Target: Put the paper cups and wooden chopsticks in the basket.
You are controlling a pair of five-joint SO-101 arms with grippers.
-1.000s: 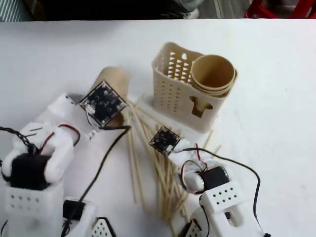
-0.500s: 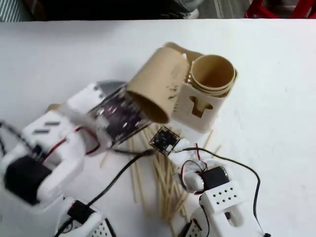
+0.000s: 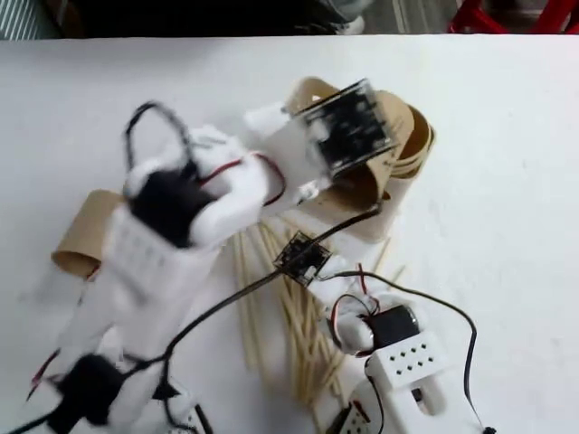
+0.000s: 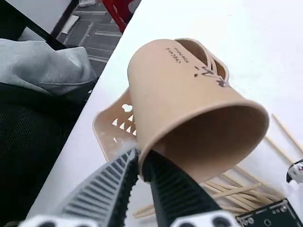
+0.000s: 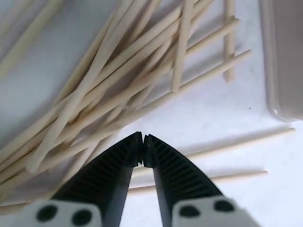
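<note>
My left gripper is shut on the rim of a tan paper cup, holding it tilted above the cream basket. From above, the left arm covers most of the basket, which has stacked paper cups in its right end. Another paper cup lies on its side at the table's left. Wooden chopsticks are strewn in front of the basket. My right gripper is shut with nothing in it, just above the chopsticks.
The right arm stands at the front right with its cable looping out to the right. A corner of the basket shows in the right wrist view. White tabletop lies bare to the right and behind the basket.
The left arm lifted the paper cup off the table and swung it right, over the basket. That uncovered a second cup at the left. The right arm kept still.
</note>
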